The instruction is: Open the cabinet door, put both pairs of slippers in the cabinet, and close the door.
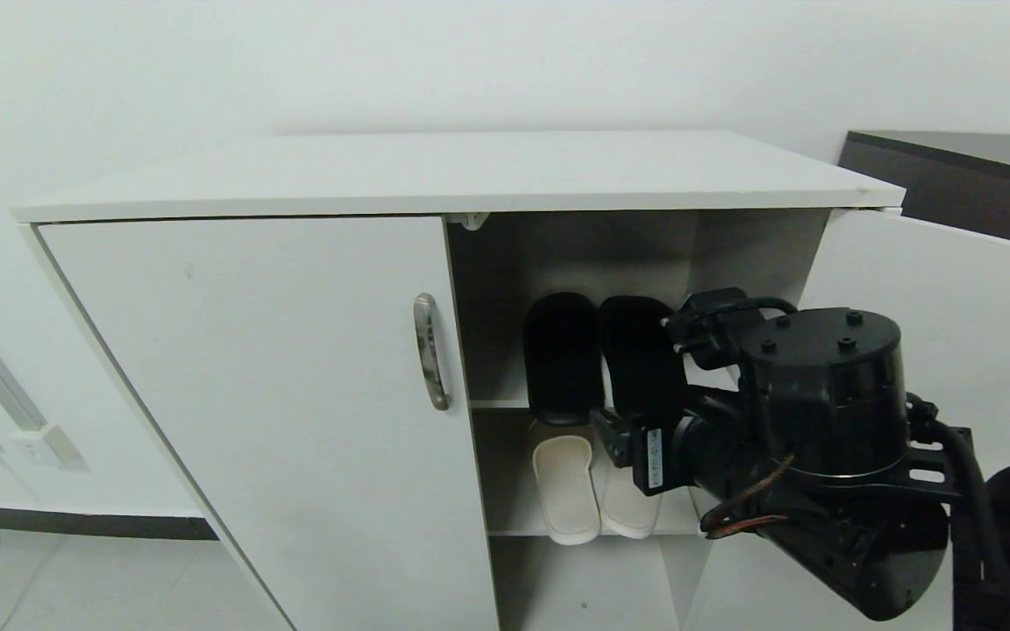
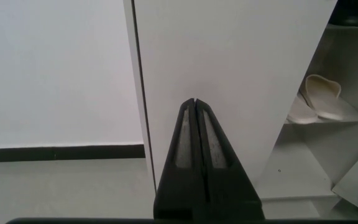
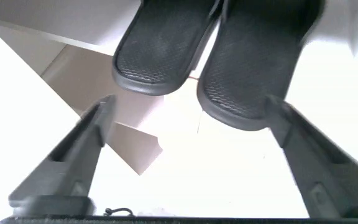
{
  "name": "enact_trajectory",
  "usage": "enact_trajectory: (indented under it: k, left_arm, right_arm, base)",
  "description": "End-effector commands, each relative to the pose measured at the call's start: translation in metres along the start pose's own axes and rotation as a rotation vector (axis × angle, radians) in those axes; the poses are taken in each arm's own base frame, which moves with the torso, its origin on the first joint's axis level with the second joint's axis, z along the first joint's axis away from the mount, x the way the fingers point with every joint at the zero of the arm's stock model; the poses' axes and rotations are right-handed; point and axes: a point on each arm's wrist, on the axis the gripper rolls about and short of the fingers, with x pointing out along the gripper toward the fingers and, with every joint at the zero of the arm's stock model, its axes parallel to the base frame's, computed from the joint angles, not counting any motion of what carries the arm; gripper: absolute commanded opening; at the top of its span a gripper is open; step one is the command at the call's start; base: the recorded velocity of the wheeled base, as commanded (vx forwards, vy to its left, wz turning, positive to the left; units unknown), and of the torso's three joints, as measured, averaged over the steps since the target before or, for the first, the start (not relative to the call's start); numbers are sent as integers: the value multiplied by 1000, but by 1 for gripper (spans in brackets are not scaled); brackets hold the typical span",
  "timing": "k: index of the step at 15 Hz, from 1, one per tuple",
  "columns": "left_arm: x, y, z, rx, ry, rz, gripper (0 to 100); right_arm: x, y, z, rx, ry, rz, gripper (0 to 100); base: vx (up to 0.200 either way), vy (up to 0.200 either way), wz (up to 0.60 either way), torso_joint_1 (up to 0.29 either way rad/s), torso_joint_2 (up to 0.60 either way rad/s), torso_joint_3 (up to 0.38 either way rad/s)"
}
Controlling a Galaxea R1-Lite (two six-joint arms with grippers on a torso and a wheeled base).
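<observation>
1. The black slippers (image 1: 562, 355) sit side by side on the upper shelf (image 1: 498, 405) in the cabinet's (image 1: 470, 175) right half. Their long axes run front to back, and their near ends jut slightly past the shelf's front edge. My right wrist view shows their textured footbeds (image 3: 160, 46).
2. The white slippers (image 1: 566, 486) lie on the shelf below (image 1: 514, 530), parallel and touching. Their rounded ends reach the front edge.
3. My right gripper (image 3: 188, 106) is spread wide with nothing between its fingers. It is just in front of the black pair's near ends.
4. The right door (image 1: 935, 333) stands swung wide, leaving the opening clear beside my right arm.
5. The left door (image 1: 251, 394) is closed, its handle (image 1: 430, 350) vertical near the inner edge.
6. My left gripper (image 2: 194, 106) is pressed together and empty. It points at the closed door's face, with the white slippers (image 2: 321, 99) off to one side.
</observation>
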Motion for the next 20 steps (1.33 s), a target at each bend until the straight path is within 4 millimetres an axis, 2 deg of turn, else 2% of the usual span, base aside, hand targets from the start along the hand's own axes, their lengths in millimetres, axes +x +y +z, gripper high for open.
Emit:
enact_trajectory:
  k: [1, 10, 20]
  left_arm:
    - [0, 0, 0, 0, 1, 0, 0]
    - [0, 0, 0, -1, 1, 0, 0]
    - [0, 0, 0, -3, 1, 0, 0]
  right_arm:
    - [-7, 2, 0, -4, -5, 17, 0]
    - [-9, 9, -7, -24, 12, 35, 0]
    - [-7, 9, -11, -25, 15, 33, 0]
  base:
    - [0, 0, 0, 0, 0, 0]
    - [0, 0, 0, 0, 0, 0]
    - [-200, 0, 0, 3, 1, 6]
